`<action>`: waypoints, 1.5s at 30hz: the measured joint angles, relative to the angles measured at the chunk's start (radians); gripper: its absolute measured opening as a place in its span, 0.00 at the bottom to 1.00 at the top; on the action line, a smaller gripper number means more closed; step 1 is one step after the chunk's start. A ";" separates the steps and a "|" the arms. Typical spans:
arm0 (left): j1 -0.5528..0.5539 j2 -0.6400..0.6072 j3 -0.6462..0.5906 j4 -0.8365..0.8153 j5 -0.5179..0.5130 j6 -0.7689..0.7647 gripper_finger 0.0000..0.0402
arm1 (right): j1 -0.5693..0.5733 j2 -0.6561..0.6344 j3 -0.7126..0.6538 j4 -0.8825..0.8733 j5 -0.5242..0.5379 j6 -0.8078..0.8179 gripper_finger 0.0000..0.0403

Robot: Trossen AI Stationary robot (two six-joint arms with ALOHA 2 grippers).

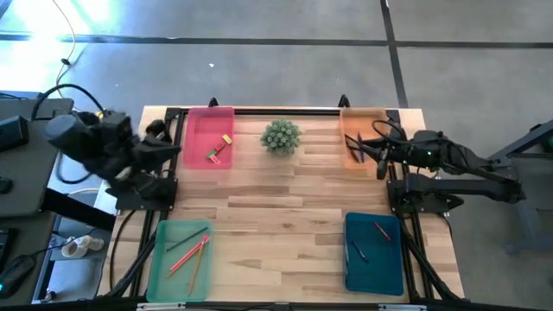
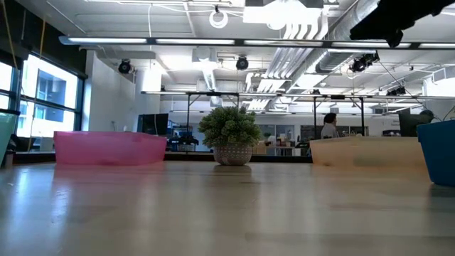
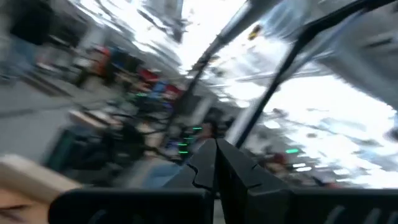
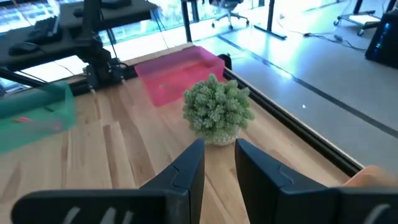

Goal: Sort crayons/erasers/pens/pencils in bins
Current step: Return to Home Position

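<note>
Four bins stand at the table's corners. The pink bin (image 1: pixel 200 130) at the far left holds small erasers (image 1: pixel 218 150). At the far right, the orange bin (image 1: pixel 365 121) holds dark pens (image 1: pixel 354 147). Pencils (image 1: pixel 190 255) lie in the green bin (image 1: pixel 168 276) at the near left. The teal bin (image 1: pixel 373 272) at the near right holds a red crayon (image 1: pixel 381 229) and a dark one (image 1: pixel 359 252). My left gripper (image 3: pixel 214 146) is shut and empty, drawn back at the table's left edge (image 1: pixel 166 149). My right gripper (image 4: pixel 219 146) is open and empty, raised beside the orange bin (image 1: pixel 378 154).
A small potted plant (image 1: pixel 281 136) stands at the far middle, between the pink and orange bins, straight ahead of my right gripper (image 4: pixel 217 112). The wooden table top (image 1: pixel 276 225) between the bins is bare. Black frame rails (image 1: pixel 259 110) run along the table's edges.
</note>
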 joint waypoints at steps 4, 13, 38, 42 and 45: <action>0.210 0.012 0.000 -0.134 0.119 -0.053 0.00 | 0.000 -0.090 -0.045 0.008 -0.008 -0.037 0.21; 0.474 0.012 -0.144 -0.147 0.349 -0.115 0.00 | 0.000 -0.258 -0.136 0.003 -0.009 0.006 0.21; 0.497 -0.633 -1.110 0.461 0.388 -0.182 0.00 | 0.001 -0.371 -0.293 0.069 -0.015 0.235 0.21; 0.497 -0.707 -1.173 0.462 0.410 -0.142 0.00 | 0.001 -0.371 -0.331 0.129 -0.013 0.236 0.21; 0.497 -0.753 -1.216 0.457 0.409 -0.134 0.00 | 0.001 -0.370 -0.373 0.182 -0.009 0.262 0.21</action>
